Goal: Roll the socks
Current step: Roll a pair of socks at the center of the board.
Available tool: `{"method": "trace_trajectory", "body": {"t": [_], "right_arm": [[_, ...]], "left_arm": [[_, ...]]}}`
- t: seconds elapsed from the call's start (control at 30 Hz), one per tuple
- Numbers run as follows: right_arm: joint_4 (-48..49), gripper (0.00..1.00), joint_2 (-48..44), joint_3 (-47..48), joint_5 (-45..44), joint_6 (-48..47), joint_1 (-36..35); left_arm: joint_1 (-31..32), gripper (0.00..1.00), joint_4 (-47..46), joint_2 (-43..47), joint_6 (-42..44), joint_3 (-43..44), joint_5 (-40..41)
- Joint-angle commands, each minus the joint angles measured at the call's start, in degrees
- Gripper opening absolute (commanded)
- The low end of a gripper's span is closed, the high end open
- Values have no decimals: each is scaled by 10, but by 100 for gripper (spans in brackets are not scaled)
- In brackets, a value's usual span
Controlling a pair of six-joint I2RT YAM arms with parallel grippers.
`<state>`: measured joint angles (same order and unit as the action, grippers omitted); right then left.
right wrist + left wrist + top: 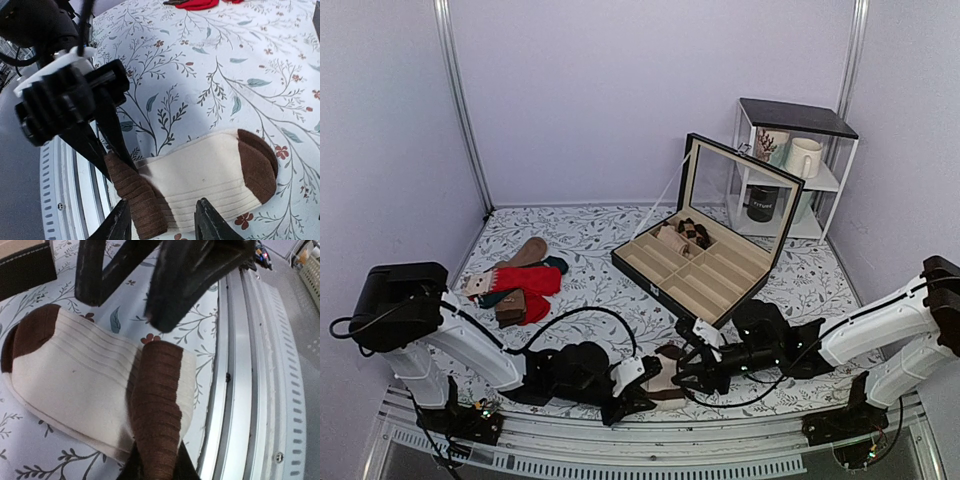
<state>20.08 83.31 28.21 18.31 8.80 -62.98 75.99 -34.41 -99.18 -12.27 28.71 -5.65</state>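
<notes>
The cream socks (667, 383) lie flat at the table's front centre, with a dark brown end (257, 165) and a brown band at the other end. That brown band (157, 405) is folded up over the cream part. My left gripper (156, 462) is shut on this band, seen from the right wrist view (116, 162) pinching it near the table edge. My right gripper (162, 225) is open, its fingers astride the band and the cream part, just above the socks. It also shows in the left wrist view (127, 310), over the socks.
An open black compartment box (705, 270) stands behind the socks. Red socks (525, 281) and tan and teal socks (528, 254) lie at the back left. A white shelf with mugs (790, 170) stands at the back right. The metal front rail (250, 390) runs right beside the socks.
</notes>
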Motion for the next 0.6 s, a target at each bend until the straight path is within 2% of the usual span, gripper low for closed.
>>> {"method": "trace_trajectory", "body": {"t": [0.0,0.17,0.33,0.57], "right_arm": [[77,46,-14,-45,-68,-44,-35],[135,48,41,-59,-110,-74,-77],[190,48,58,-76,-145,-86,-80],[193,49,96,-63,-116,-106,-81]], "left_arm": [[-19,0,103,-56,-49,-11,-59],[-40,0,106,-83,-63,-7,-103],[-52,0,103,-95,-73,-8,-127],[-57,0,94,-104,-77,-8,-134]]}}
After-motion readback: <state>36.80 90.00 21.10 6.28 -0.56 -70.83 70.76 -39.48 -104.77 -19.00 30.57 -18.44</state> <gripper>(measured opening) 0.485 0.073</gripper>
